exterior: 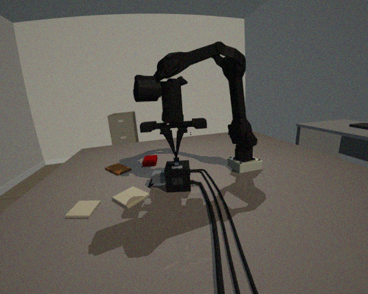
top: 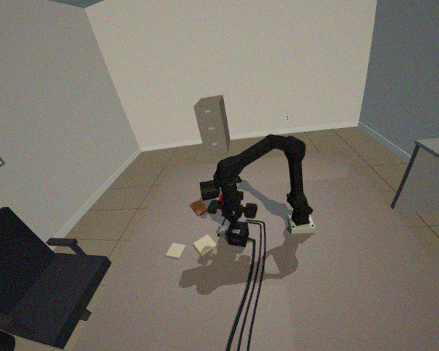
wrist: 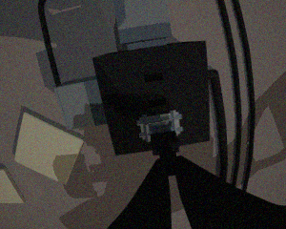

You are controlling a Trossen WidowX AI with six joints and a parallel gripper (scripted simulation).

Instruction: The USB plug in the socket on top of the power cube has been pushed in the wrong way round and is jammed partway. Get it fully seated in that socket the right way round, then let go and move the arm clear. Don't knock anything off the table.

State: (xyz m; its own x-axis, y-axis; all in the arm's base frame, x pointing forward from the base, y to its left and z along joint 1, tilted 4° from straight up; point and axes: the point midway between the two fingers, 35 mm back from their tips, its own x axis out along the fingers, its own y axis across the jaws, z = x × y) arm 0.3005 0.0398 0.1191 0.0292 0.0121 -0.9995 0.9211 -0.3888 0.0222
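The black six-joint arm [exterior: 235, 95] arches from its pale square base [exterior: 244, 164] and points straight down over the black cube-shaped power block [exterior: 177, 177]. The pincer [exterior: 175, 157] is closed almost to its narrowest, its two tapered black fingers converging to a point and clamped on the small grey metal USB plug [wrist: 158, 122]. That plug stands at the top face of the power block, near the edge closest to the wrist camera; the wrist view shows it as a pale rectangular shell against the dark face. How deep it sits in the socket, and which way round it faces, cannot be determined.

Three black cables [exterior: 219, 221] run from the side of the power block across the grey-brown surface [exterior: 304, 221] toward the exterior camera.

Other items on the surface, all apart from the power block: a small red block [exterior: 149, 160] behind it, a flat orange-brown pad [exterior: 117, 168] to the left of that, a thick cream slab [exterior: 130, 196] near the block's front left, and a thin cream tile [exterior: 83, 209] further left. A grey flat patch [exterior: 157, 177] lies against the block's left side.
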